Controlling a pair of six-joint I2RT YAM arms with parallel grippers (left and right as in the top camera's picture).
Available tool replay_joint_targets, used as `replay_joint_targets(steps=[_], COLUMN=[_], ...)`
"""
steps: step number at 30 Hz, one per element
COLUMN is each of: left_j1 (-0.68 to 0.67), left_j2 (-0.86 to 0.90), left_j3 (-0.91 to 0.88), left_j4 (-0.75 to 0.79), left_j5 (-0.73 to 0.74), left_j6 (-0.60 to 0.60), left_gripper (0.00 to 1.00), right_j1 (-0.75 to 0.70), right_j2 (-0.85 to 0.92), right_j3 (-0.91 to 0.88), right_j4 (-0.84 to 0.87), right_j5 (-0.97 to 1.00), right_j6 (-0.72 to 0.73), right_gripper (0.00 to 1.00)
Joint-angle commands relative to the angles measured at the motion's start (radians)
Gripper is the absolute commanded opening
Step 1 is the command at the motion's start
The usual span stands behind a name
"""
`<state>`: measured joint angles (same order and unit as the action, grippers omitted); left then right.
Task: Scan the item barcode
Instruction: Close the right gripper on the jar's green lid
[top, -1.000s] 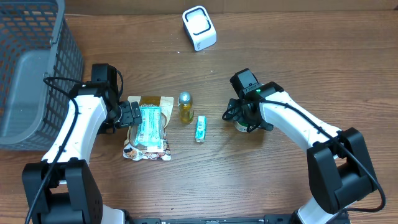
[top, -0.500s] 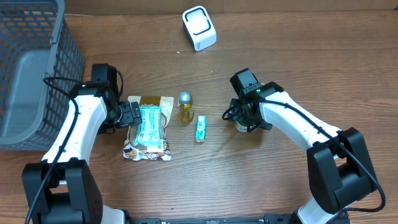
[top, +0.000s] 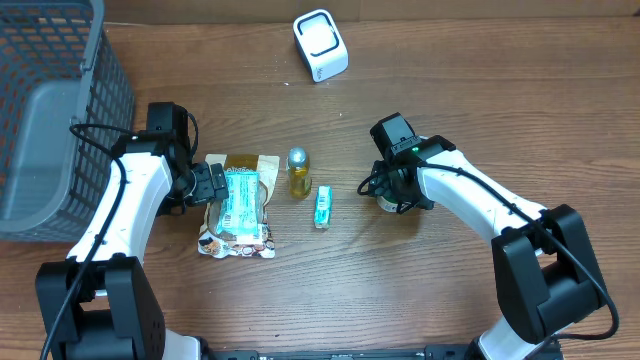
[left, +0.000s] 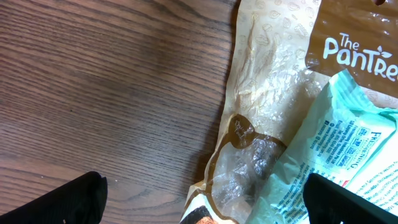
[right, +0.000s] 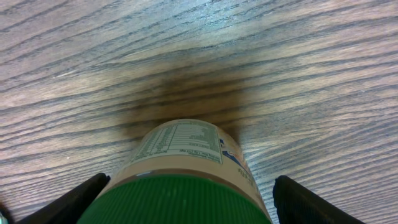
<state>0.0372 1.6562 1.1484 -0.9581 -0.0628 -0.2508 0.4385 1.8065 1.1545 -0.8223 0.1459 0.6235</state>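
- Your right gripper (right: 193, 196) is narrowing around the jar (right: 180, 146), right of centre in the overhead view; I cannot tell whether it grips yet.
- Your left gripper (left: 205, 199) stands open over the bag (left: 267, 93).
- A lift toward the scanner (top: 320, 45), top centre, likely comes next.

Wore white shells over black joints on left arm (top: 125, 205) and right arm (top: 470, 195); trailed black cables; ended in black left claw (left: 205, 202) and right claw (right: 186, 199).
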Motion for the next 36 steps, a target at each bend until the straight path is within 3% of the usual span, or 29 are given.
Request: replay_joint_targets(steps=[1,20,27,32,34,36], left_j1=[0.003,0.002,0.002,0.002,0.003,0.003], left_j2=[0.004,0.004,0.004,0.004,0.004,0.004], left_j3=[0.019,0.019,0.019,0.019,0.019,0.019], left_j4=[-0.002,-0.002,-0.002,-0.002,-0.002,-0.002], left_j5=[0.008,0.008,0.008,0.008,0.008,0.008], left_j6=[0.011,0.011,0.011,0.011,0.011,0.011], left_gripper=[1.00,0.99,1.00,0.99,1.00,1.00], right_j1=[-0.004,-0.004,-0.004,-0.004,-0.004,-0.004], right_j2=[0.002,0.002,0.002,0.002,0.002,0.002], right_j3=[-0.008,-0.009,-0.009,-0.009,-0.009,-0.009], right_j4=[0.006,0.025,0.026,0.025,0.024,0.025], right_j5=[0.007,0.007,0.006,0.006,0.006,-0.019], right_j6=[-0.003,-0.003,-0.003,-0.003,-0.003,-0.004], right_gripper=[0.81,0.81,0.66,0.63,0.52,0.47])
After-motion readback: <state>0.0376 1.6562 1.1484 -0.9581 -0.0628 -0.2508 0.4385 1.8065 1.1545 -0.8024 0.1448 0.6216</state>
